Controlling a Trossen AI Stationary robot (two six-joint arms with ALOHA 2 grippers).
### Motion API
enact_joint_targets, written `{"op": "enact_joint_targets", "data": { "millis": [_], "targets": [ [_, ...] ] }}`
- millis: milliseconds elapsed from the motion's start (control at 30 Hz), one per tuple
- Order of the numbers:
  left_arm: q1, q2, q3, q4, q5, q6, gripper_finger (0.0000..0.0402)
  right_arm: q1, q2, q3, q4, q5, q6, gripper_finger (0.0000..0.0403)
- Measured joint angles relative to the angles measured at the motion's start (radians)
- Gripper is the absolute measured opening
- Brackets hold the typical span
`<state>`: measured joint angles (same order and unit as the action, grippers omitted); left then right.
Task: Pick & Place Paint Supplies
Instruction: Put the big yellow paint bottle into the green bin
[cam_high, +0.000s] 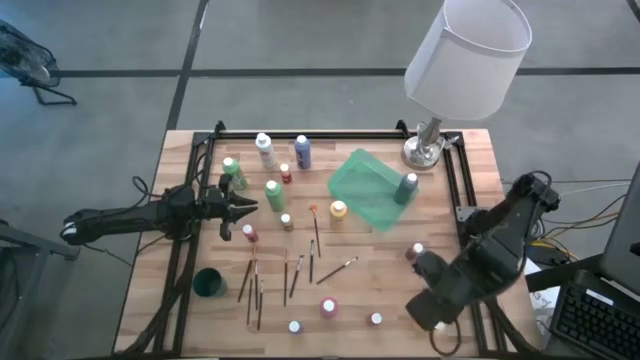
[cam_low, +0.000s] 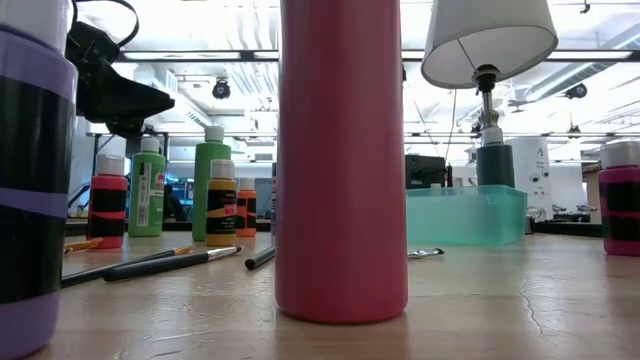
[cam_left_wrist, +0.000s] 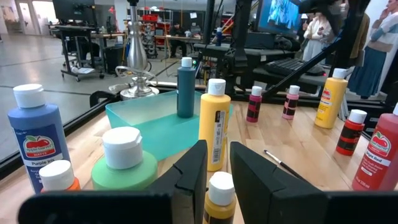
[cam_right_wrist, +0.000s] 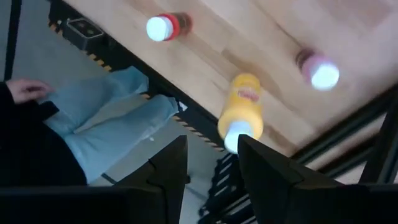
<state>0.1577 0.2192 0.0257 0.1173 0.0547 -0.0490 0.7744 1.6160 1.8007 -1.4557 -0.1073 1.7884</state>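
Paint bottles with white caps stand across the wooden table (cam_high: 380, 275): green (cam_high: 274, 194), blue (cam_high: 302, 152), white (cam_high: 265, 150), pink (cam_high: 329, 308) and others. Several brushes (cam_high: 255, 285) lie flat near the front. My left gripper (cam_left_wrist: 217, 165) hovers level at the table's left, slightly open, with a small yellow bottle (cam_left_wrist: 220, 194) just beyond its tips. My right gripper (cam_right_wrist: 211, 168) hangs open over the near right corner, pointing down above a yellow bottle (cam_right_wrist: 241, 109) that stands by the table's edge. It touches nothing.
A translucent green tray (cam_high: 360, 180) holds a dark teal bottle (cam_high: 406, 187). A lamp (cam_high: 465, 60) stands at the far right, a dark green cup (cam_high: 209, 283) at the near left. A seated person's legs (cam_right_wrist: 118, 124) and hand (cam_right_wrist: 25, 89) are close to the near edge.
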Motion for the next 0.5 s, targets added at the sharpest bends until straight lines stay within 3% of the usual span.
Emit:
{"op": "enact_joint_targets", "data": {
  "millis": [233, 500],
  "targets": [
    [0.000, 0.000, 0.000, 0.001, 0.000, 0.000, 0.0076, 0.092, 0.070, 0.084, -0.062, 0.011, 0.195, 0.0133],
    [0.000, 0.000, 0.000, 0.000, 0.000, 0.000, 0.0076, 0.155, 0.121, 0.104, -0.061, 0.039, 0.228, 0.0182]
  ]
}}
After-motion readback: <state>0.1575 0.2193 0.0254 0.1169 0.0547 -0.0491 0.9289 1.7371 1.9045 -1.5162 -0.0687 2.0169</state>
